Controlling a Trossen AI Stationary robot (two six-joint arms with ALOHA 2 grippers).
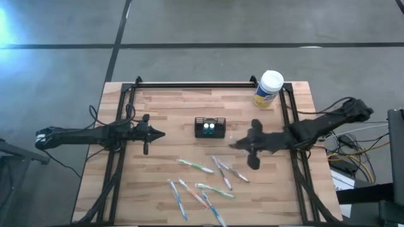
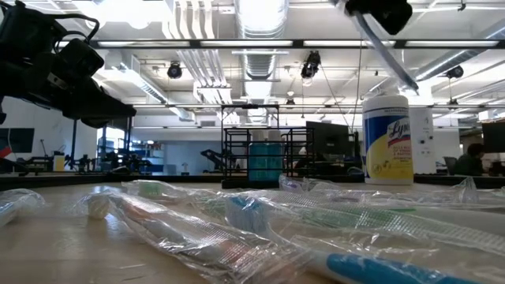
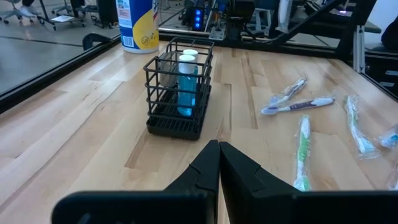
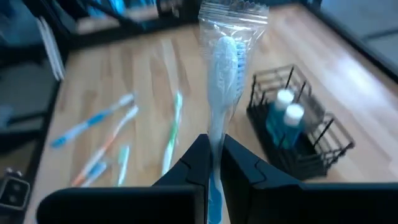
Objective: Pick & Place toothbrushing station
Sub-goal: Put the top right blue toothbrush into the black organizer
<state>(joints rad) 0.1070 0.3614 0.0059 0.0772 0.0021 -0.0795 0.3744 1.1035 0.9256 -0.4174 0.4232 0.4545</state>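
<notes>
A white-lidded canister (image 1: 269, 89) with a yellow label stands upright near the far right corner of the wooden table (image 1: 164, 107); two blue bottles (image 1: 209, 128) with white caps stand side by side; several wrapped toothbrushes (image 1: 196, 166) lie scattered across the table's near half.

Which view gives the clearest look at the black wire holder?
The left wrist view: the holder sits close, its two blue bottles plain. The high view shows it small from above, the low view distant behind wrappers, the right wrist view blurred.
</notes>
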